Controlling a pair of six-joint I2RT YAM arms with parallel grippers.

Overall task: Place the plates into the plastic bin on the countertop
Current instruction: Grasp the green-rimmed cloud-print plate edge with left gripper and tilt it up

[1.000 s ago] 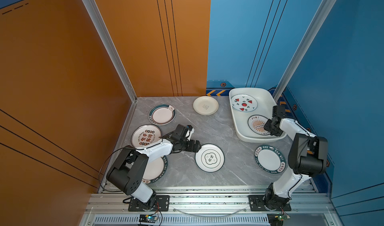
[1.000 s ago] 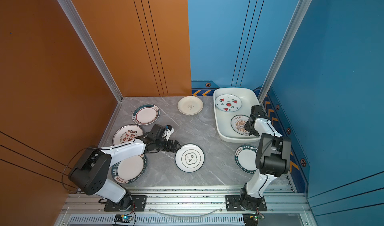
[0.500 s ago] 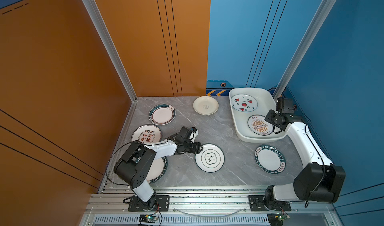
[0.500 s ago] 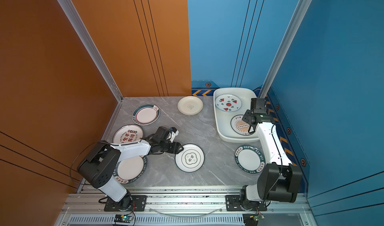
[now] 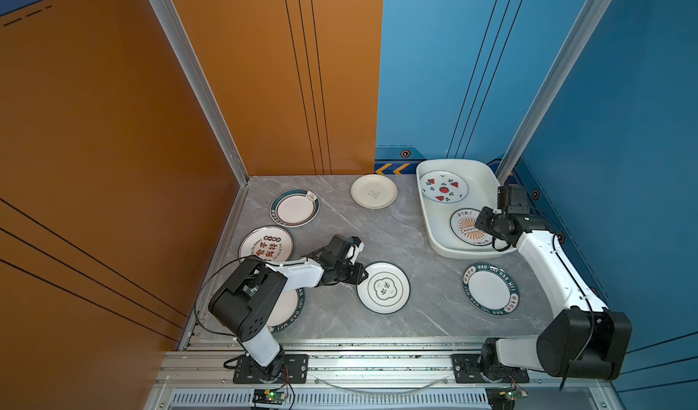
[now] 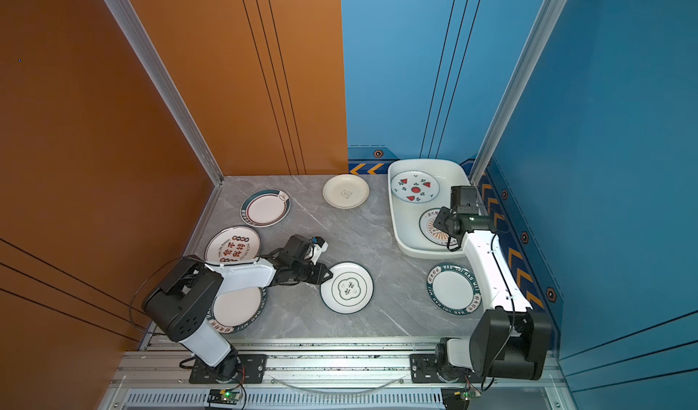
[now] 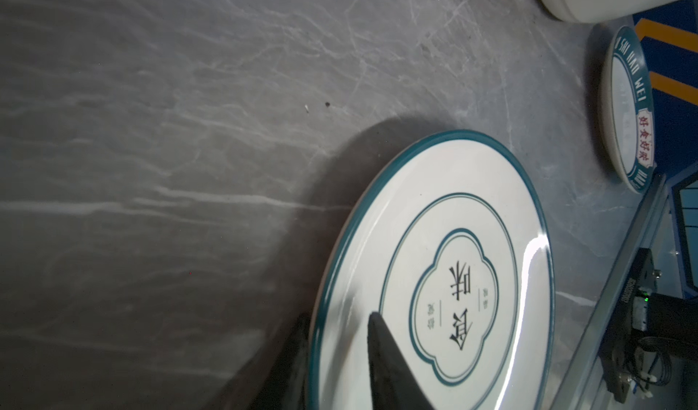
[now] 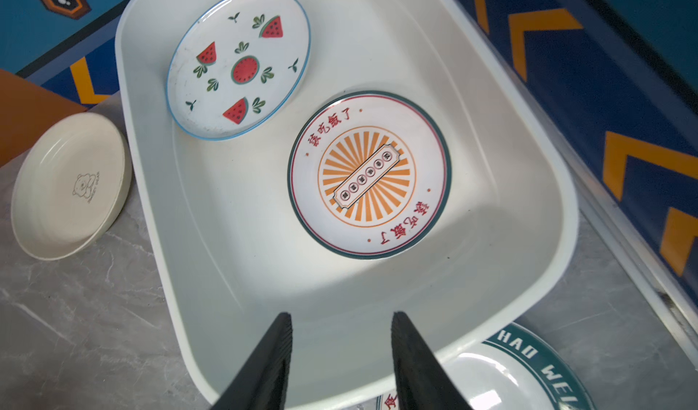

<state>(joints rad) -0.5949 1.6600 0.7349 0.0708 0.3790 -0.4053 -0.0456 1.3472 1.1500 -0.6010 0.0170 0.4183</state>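
Beside the near left corner of the bin (image 5: 426, 215), on grey countertop (image 5: 393, 234), is a white plate with a clover outline (image 5: 383, 288). The left gripper (image 5: 362, 274) meets the edge of it that lies farthest from the bin. One finger (image 7: 381, 351) lies over the rim and the other under it, though I cannot tell whether they clamp tight. Bare counter runs between this plate and the bin wall. Over the bin's near end the right gripper (image 8: 342, 351) hangs with fingers spread and nothing between them. Inside the bin the sunburst plate (image 8: 368, 174) lies at the near end and the watermelon plate (image 8: 238, 62) at the far end, a gap between them. A green-rimmed plate (image 5: 491, 289) sits just outside the bin's near rim, and a cream plate (image 5: 374, 191) just beside its far left side.
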